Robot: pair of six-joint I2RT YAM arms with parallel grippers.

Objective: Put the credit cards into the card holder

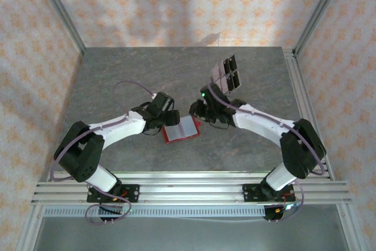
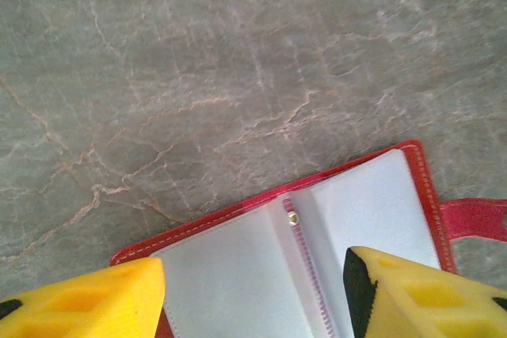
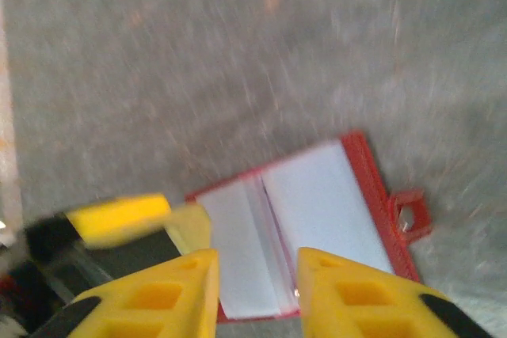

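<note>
While both my arms lean in over the grey stone-look table, the left arm and right arm pretty much meet in the middle. Just behind the right one is a clear stand with dark cards in it. The card holder lies open and flat on the table between my hands, pale lining up, with the red clasp tab poking out one side. My left gripper sits over its left edge, fingers fairly wide apart with nothing between them. My right gripper hangs above it with a narrow gap, gripping nothing either, though that view's blurry.
</note>
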